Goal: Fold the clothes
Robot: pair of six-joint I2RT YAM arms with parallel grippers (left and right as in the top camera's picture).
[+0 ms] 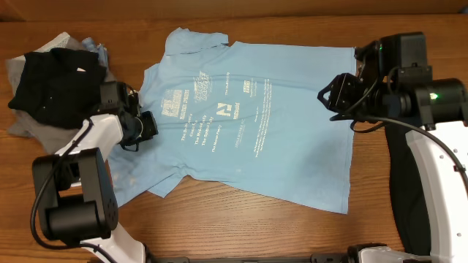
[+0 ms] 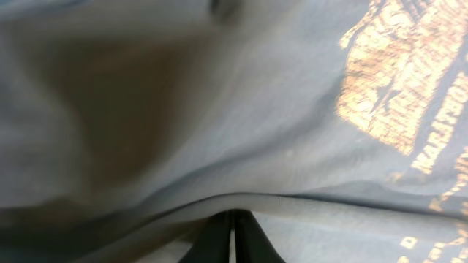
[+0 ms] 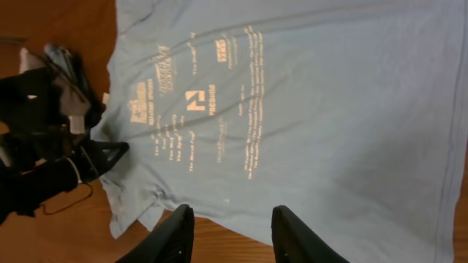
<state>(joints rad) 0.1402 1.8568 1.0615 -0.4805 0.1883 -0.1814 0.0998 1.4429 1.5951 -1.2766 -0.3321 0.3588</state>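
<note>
Overhead: light blue T-shirt (image 1: 292, 146) lies spread flat, small white print facing up, at the centre of the wooden surface (image 1: 292, 234). A heap of black and grey garments (image 1: 51, 80) sits at 10 o'clock, just beside the shirt's sleeve. Left end effector (image 1: 142, 124) is at the shirt's 9 o'clock edge, on the cloth. Right end effector (image 1: 325, 95) is at the shirt's 3 o'clock edge, over the hem.

Left wrist: the view is filled with blue cloth and pale print at 3 o'clock. The dark fingers (image 2: 219, 245) meet at 6 o'clock, pressed together. A fold of the T-shirt runs across their tips, and the left end effector is clenched.

Right wrist: two fingers (image 3: 179, 234) stand apart at 6 o'clock with nothing between them, so the right end effector is released. It hangs above the shirt's lower edge. The shirt fills most of the frame, and the dark heap shows at 9 o'clock.
</note>
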